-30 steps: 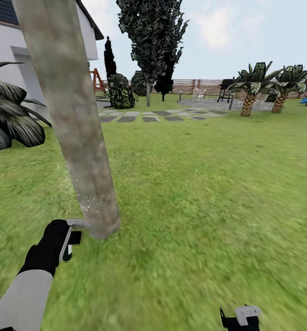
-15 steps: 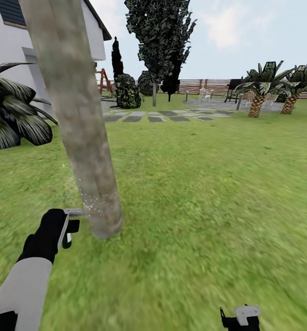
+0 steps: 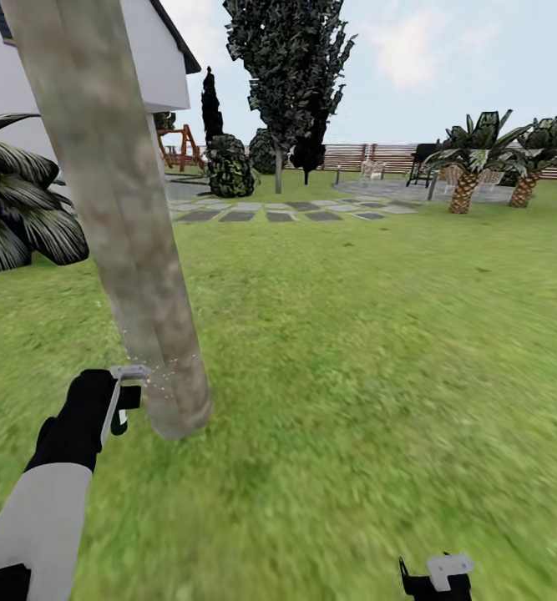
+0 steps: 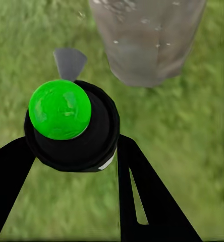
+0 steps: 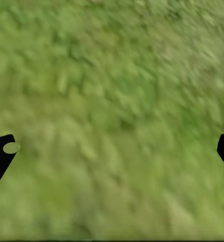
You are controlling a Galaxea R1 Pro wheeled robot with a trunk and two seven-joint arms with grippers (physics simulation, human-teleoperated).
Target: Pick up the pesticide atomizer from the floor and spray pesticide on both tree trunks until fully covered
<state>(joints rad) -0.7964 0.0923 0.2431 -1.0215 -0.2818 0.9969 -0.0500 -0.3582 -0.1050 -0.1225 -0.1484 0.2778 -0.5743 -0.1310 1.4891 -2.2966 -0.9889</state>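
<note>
L gripper (image 4: 79, 166): closed round the pesticide atomizer (image 4: 71, 126); black fingers either side of its body in the L wrist view.
Atomizer: black body w/ green round cap, grey nozzle aimed at the tree trunk (image 3: 119, 225); held just beside the trunk's base, low over the grass.
Pesticide (image 3: 157, 376): tiny white specks on the lower trunk, nr the nozzle; a few more on the bark in the L wrist view.
R gripper (image 5: 112, 151): open, empty, fingertips wide apart over the lawn (image 3: 353, 351).
Background: house wall (image 3: 165, 71), paving slabs (image 3: 278, 213), wooden fence (image 3: 378, 154), palms (image 3: 470, 159) at the far side of the garden.
</note>
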